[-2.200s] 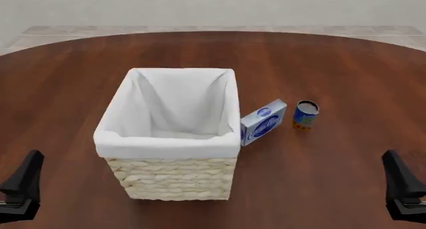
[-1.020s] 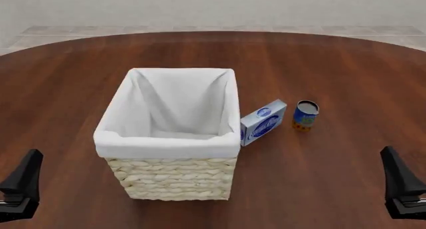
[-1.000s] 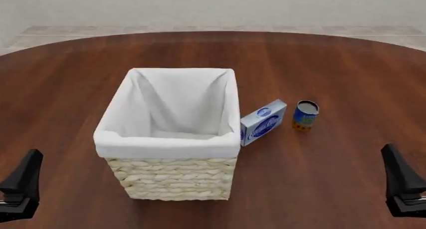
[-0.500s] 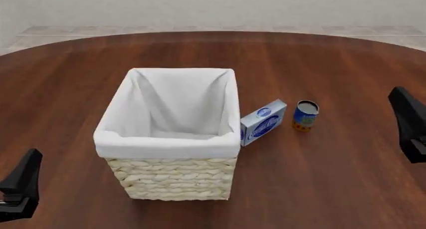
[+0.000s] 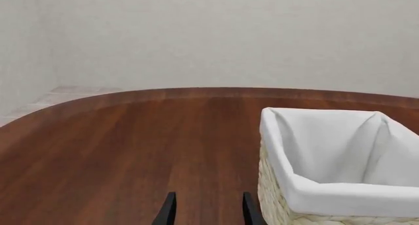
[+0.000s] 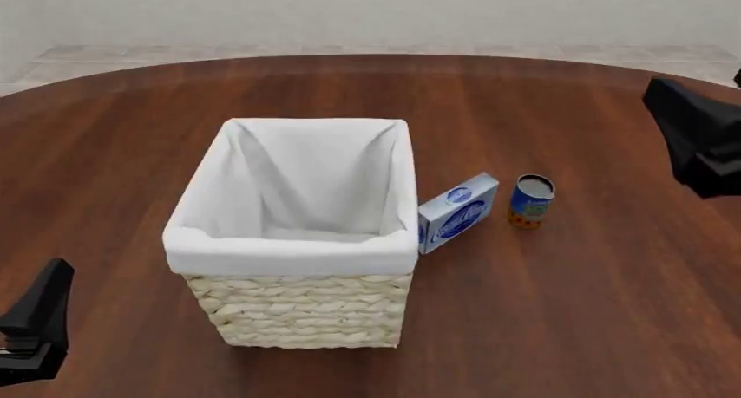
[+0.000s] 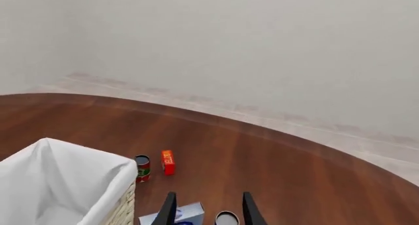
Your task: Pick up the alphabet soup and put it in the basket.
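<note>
Left gripper (image 6: pixel 35 329) sat low at the 8 o'clock corner of the table (image 6: pixel 579 329), fingers parted with nothing between them, as the left wrist view showed. The basket (image 6: pixel 295 316) stood left of centre, its white liner folded over the rim, nothing visible inside. Touching its 3 o'clock wall, a blue-and-white box (image 6: pixel 457 212) leaned on edge. The soup can (image 6: pixel 532 199) stood upright on the table just beside the box at its 3 o'clock, apart from the basket and untouched. Right gripper (image 6: pixel 695 146) hung at the 2 o'clock edge, well apart from the can; fingers apart, holding nothing. The right wrist view showed a red-and-green can (image 7: pixel 142 168) and a small orange box (image 7: pixel 168 162) beyond the basket.
</note>
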`<state>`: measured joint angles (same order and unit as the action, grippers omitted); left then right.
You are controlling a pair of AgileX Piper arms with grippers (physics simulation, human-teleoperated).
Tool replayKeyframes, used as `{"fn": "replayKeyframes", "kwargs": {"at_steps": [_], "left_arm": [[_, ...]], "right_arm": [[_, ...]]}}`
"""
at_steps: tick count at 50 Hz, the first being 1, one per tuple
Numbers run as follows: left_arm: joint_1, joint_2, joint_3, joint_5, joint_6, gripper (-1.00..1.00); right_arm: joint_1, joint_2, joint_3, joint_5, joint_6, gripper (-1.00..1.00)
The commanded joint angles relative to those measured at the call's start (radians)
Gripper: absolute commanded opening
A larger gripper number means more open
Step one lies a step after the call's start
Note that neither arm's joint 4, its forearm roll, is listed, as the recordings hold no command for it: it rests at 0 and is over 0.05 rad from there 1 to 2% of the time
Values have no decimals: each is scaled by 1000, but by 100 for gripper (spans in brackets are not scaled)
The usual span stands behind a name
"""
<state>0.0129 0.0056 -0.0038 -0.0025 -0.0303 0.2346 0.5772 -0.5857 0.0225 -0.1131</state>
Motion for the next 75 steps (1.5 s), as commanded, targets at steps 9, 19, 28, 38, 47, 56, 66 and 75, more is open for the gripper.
{"fn": "replayKeyframes", "kwargs": {"at_steps": [9,19,28,38,47,56,66,75], "left_arm": [[2,-1,0,-1,-1,100],[3,-2,0,-2,1,100],[5,-2,0,-2,1,100],[7,-3,0,-4,0,100],[9,-3,0,-5,-3,100],[11,-3,0,-5,-5,100],[11,-3,0,-4,-4,100],[10,-3,0,-3,-2,100]], "right_arm": [[8,110,-137,69,47,100],[-75,187,-176,62,-4,100],[-117,252,-212,74,-13,100],[-106,297,-244,94,-10,100],[-125,318,-244,76,-13,100],[-129,368,-248,56,-15,100],[-127,447,-264,52,-5,100],[-122,475,-266,28,1,100]]}}
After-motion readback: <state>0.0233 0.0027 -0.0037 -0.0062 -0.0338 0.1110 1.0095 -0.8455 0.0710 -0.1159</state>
